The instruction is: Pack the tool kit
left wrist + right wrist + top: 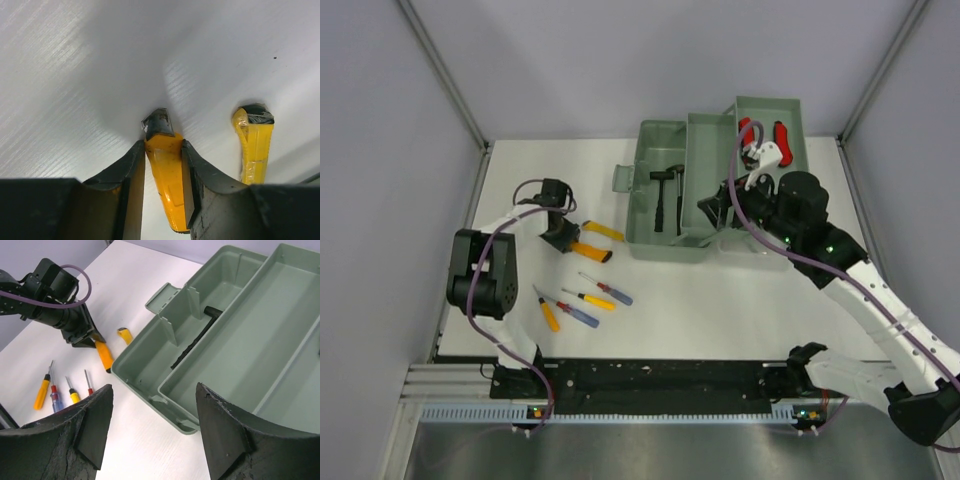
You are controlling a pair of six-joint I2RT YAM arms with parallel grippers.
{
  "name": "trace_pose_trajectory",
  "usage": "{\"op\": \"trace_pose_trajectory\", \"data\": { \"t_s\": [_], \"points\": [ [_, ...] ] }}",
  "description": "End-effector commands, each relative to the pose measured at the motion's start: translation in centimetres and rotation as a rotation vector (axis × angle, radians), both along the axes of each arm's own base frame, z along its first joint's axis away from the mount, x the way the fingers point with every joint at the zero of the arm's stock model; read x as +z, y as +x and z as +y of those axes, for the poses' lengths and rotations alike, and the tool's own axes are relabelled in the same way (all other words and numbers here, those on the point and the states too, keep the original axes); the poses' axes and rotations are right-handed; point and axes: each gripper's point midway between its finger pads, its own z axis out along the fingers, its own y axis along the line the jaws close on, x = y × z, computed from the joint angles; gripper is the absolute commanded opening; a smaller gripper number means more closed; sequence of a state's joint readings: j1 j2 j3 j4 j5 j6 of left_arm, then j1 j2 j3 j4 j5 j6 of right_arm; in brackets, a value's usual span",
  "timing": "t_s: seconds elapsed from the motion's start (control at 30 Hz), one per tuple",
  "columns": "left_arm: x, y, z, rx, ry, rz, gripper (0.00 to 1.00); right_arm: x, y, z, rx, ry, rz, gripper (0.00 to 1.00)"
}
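Packing judged well short of half done. Spread on the table (pixel 720 300), right of centre: one toolbox (pixel 665 245), folded open, trays bare but for three tools. Above its near edge, right gripper (pixel 154 390), jaws wide with nothing between. Out to the left, left gripper (pixel 565 240), down at the table, jaws pressed to both sides of a yellow knife (pixel 167 180) not yet lifted. Stowed so far: two hammers (pixel 665 190) in the left compartment, one pair of red-handled pliers (pixel 783 133) in the far right tray. Left to pack, all on the table left of the box: two knives, counting the second knife (pixel 253 145) just beside the gripped one; then four screwdrivers (pixel 592 299), two yellow-handled, two red-and-blue, near together in a loose row nearer the arm bases. Six tools to go, then presumably trays folded in and box closed.
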State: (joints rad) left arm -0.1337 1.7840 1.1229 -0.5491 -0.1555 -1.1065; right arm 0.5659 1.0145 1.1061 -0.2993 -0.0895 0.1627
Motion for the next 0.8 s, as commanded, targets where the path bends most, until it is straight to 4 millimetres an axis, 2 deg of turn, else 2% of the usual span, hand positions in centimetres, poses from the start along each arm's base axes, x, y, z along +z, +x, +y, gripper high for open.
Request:
{"op": "trace_pose_trajectory", "data": {
  "t_s": [0.0, 0.13, 0.3, 0.47, 0.53, 0.63, 0.73, 0.77],
  "points": [
    [2.0, 0.4, -0.7, -0.088, -0.032, -0.098, 0.0, 1.3, -1.3, 1.6, 0.101, 0.053, -0.013, 0.67],
    [6.5, 1.0, -2.6, -0.223, -0.088, -0.275, 0.0, 1.1, -2.4, 3.5, 0.226, 0.08, 0.011, 0.7],
    [13.5, 0.4, -4.2, -0.42, -0.047, -0.437, 0.0, 1.8, -3.7, 5.5, 0.355, 0.155, 0.031, 0.87],
    [21.1, -0.6, -5.7, -0.567, -0.058, -0.664, 0.0, 3.0, -4.3, 7.3, 0.457, 0.22, 0.042, 0.91],
    [23.1, -1.0, -5.7, -0.59, -0.041, -0.72, 0.0, 3.1, -4.3, 7.7, 0.474, 0.237, 0.051, 0.91],
    [24.3, -1.3, -4.7, -0.568, 0.012, -0.736, 0.0, 3.1, -4.2, 8.1, 0.485, 0.245, 0.067, 0.9],
    [22.8, -1.4, -3.1, -0.512, 0.075, -0.668, 0.02, 2.5, -4.1, 8.6, 0.492, 0.233, 0.075, 0.9],
    [22.0, -1.4, -3.0, -0.503, 0.076, -0.642, 0.11, 2.2, -4.1, 8.8, 0.493, 0.219, 0.077, 0.9]
  ]
}}
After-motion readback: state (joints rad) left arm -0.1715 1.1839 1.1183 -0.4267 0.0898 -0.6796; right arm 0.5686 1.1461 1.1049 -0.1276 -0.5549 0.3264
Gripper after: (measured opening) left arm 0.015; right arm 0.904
